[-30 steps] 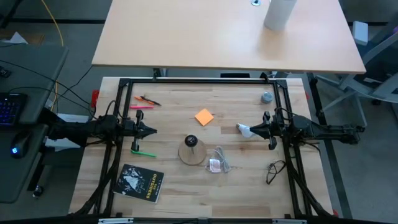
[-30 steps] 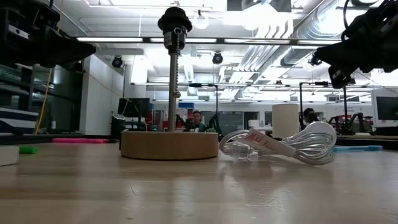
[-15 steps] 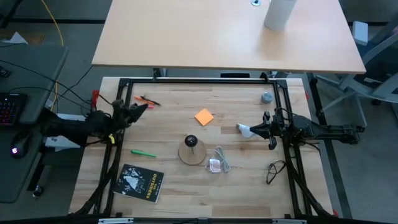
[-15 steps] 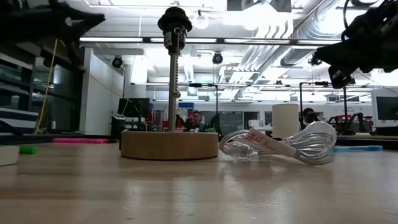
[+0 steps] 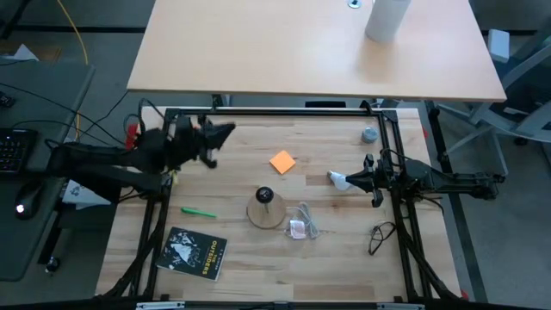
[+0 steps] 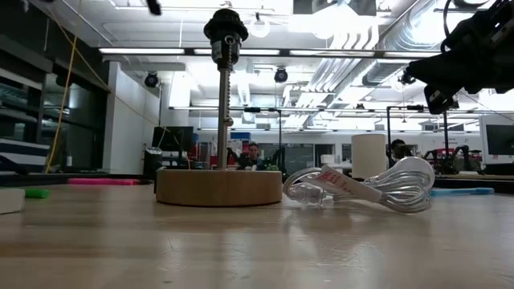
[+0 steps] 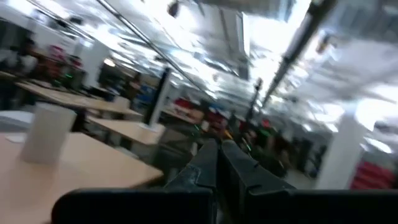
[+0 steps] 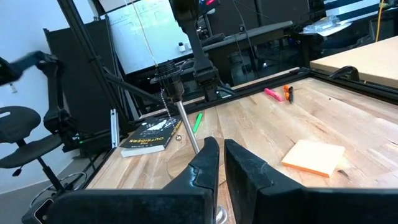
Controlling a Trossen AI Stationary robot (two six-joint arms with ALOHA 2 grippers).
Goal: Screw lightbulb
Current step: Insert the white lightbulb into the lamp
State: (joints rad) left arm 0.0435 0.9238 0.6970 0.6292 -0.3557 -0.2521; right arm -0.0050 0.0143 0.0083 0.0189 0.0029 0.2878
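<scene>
The lightbulb (image 5: 368,134), small and pale, lies on the table right of the middle, with no gripper on it. A tan wooden disc (image 5: 265,209) carrying a black socket (image 6: 226,26) on a thin upright stem stands mid-table. My left gripper (image 5: 227,131) is shut and raised high over the far left of the table, pointing slightly upward at the room. My right gripper (image 5: 348,181) is shut and hovers level at the right side, pointing toward the disc, with the lightbulb (image 5: 337,178) below its tip.
A coiled white cord (image 5: 303,222) lies right of the disc. An orange note (image 5: 282,162) sits beyond the disc, a green marker (image 5: 198,211) and a black book (image 5: 196,253) at the near left. A black frame (image 5: 284,112) rims the table.
My left gripper has risen well above the table and swung toward the far edge and a little to the right, tipping its fingers upward and rolling as it went. It has stayed shut. The green marker it hovered over now lies uncovered.
</scene>
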